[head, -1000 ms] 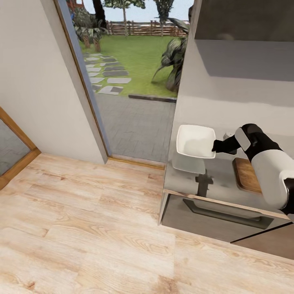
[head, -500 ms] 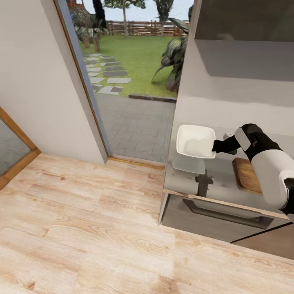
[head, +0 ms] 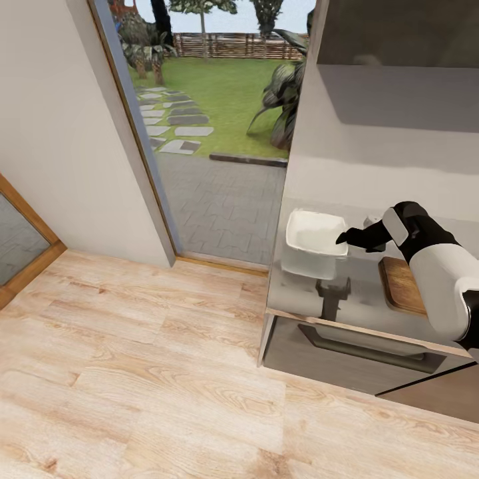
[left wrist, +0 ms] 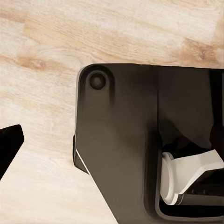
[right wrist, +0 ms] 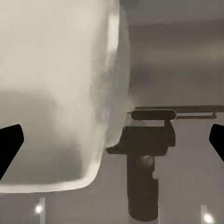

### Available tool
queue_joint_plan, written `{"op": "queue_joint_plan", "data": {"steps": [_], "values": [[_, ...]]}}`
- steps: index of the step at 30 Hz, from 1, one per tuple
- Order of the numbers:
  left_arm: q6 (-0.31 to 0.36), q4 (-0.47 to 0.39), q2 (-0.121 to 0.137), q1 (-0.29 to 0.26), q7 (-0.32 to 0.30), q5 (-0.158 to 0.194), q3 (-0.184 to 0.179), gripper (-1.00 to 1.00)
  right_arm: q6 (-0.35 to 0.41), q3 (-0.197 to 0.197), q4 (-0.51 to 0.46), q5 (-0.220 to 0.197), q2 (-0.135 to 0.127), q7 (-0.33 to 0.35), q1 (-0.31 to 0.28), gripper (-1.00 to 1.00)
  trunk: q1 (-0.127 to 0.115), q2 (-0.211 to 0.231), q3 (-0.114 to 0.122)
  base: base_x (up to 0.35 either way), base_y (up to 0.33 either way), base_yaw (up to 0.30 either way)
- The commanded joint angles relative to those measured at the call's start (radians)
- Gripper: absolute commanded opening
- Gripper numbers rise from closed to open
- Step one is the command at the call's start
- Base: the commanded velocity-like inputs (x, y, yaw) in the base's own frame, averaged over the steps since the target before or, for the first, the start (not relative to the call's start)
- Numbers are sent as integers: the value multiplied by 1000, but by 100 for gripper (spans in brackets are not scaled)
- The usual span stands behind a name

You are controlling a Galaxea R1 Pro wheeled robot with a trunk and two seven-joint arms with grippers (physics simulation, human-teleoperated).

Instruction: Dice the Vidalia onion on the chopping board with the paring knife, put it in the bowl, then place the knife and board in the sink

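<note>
The white bowl (head: 314,232) lies flat on the glossy grey countertop (head: 303,294) near its left end. My right gripper (head: 343,238) is open at the bowl's right rim, its fingers spread on either side of that edge. In the right wrist view the bowl (right wrist: 56,93) is close up, and the right gripper (right wrist: 112,140) has its fingertips wide apart. The brown chopping board (head: 401,285) lies to the right of the bowl, half hidden by my right forearm. My left gripper hangs over the floor with one fingertip (left wrist: 9,142) showing. Sink, onion and paring knife are out of view.
A grey cabinet with a dark bar handle (head: 362,349) sits under the worktop. Left of it an open doorway (head: 213,166) leads to a paved patio and garden. Light wood floor (head: 133,386) spreads in front. The robot's dark base (left wrist: 121,149) is below the left wrist.
The bowl, held tilted up at the right gripper before, now lies lower and flat on the countertop. The right gripper's fingers have spread and let it go.
</note>
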Motion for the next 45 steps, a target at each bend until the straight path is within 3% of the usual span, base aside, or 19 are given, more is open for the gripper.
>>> {"op": "queue_joint_plan", "data": {"steps": [1, 17, 25, 29, 45], "values": [[0, -1, -1, 0, -8, 2, 5, 100, 4, -4, -1, 4, 0, 5, 0, 100, 1, -2, -1, 0, 0, 0], [0, -1, -1, 0, -8, 2, 5, 100, 5, -6, -37, 4, -2, 5, 0, 100, 1, -2, -1, 0, 0, 0], [0, 0, -1, 0, -8, 2, 5, 100, 12, -2, -290, 6, -8, 4, 1, 100, 1, -2, -1, 0, 0, 0], [0, 0, -1, 0, -8, 2, 5, 100, 13, -1, -360, 9, -11, 3, 1, 100, 1, -2, -1, 0, 0, 0], [0, 5, -3, 0, -10, 1, 4, 100, 12, 1, -382, 13, -20, 3, 6, 100, 1, -2, -1, -216, -8, 0]]}}
